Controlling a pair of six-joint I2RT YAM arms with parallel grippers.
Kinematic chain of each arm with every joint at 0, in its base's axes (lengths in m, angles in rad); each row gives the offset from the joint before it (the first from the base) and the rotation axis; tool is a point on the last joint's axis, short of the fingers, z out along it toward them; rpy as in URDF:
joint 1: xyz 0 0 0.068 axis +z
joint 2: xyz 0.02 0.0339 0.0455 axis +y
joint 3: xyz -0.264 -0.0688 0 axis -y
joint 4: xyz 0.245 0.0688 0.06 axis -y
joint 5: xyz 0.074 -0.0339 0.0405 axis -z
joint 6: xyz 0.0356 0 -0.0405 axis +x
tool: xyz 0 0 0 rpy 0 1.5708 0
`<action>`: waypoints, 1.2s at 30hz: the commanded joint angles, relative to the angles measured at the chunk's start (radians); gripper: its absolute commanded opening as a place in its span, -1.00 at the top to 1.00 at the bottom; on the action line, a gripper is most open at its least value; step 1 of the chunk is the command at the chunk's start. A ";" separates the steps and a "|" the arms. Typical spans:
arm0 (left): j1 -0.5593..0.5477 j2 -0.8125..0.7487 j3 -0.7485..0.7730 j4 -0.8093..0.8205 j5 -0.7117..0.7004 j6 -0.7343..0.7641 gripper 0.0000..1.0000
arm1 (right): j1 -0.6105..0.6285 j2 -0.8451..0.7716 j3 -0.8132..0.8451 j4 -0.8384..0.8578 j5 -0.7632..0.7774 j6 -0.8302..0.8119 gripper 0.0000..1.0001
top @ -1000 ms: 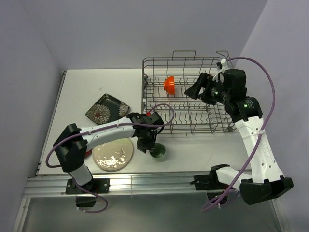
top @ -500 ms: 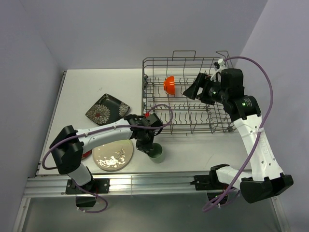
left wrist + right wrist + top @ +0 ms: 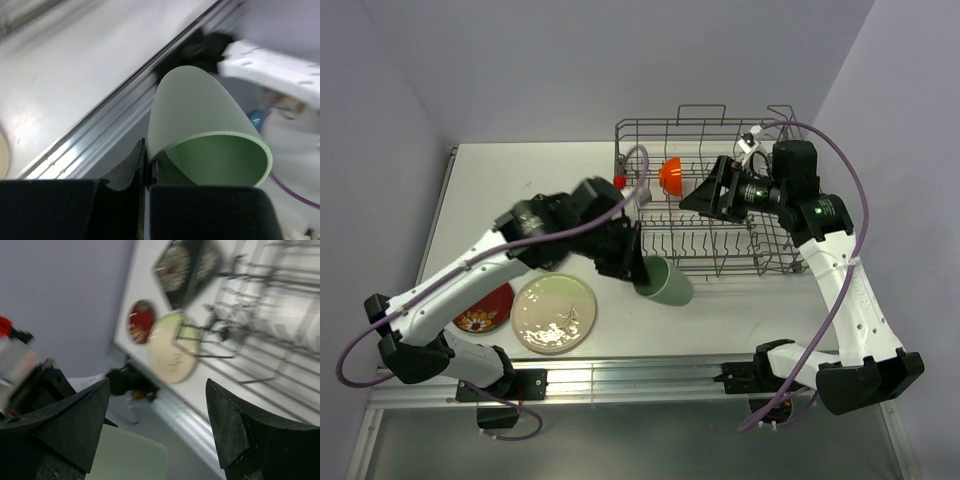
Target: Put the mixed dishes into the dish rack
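Note:
My left gripper (image 3: 640,270) is shut on the rim wall of the pale green cup (image 3: 667,283) and holds it tilted in the air, just off the dish rack's (image 3: 760,255) front left corner. In the left wrist view the fingers (image 3: 135,167) pinch the cup (image 3: 195,110) wall. The small orange bowl (image 3: 670,175) sits in the rack. My right gripper (image 3: 705,195) is open and empty above the rack's middle. The cream plate (image 3: 554,313) and the red plate (image 3: 480,312) lie on the table. The black square plate (image 3: 187,265) shows only in the right wrist view.
The left arm (image 3: 500,260) spans the table's left half and hides the black plate from above. The right wrist view also shows the cup (image 3: 127,460), the cream plate (image 3: 174,347) and the red plate (image 3: 141,321). A metal rail (image 3: 620,380) runs along the table's near edge.
My left gripper has lifted the green cup off the table, up and to the right toward the rack. My right gripper has shifted left over the rack.

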 commanded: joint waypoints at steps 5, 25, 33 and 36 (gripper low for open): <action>0.180 -0.049 0.216 0.158 0.350 0.005 1.00 | 0.010 -0.049 -0.133 0.647 -0.502 0.456 -0.69; 0.397 -0.188 -0.039 0.567 0.610 -0.208 1.00 | 0.158 -0.054 -0.343 1.648 -0.523 1.185 -0.78; 0.457 -0.214 -0.108 0.725 0.670 -0.314 1.00 | 0.174 -0.060 -0.328 1.609 -0.507 1.150 -0.78; 0.461 -0.213 -0.116 0.752 0.677 -0.331 1.00 | 0.177 -0.065 -0.318 1.577 -0.493 1.127 -0.76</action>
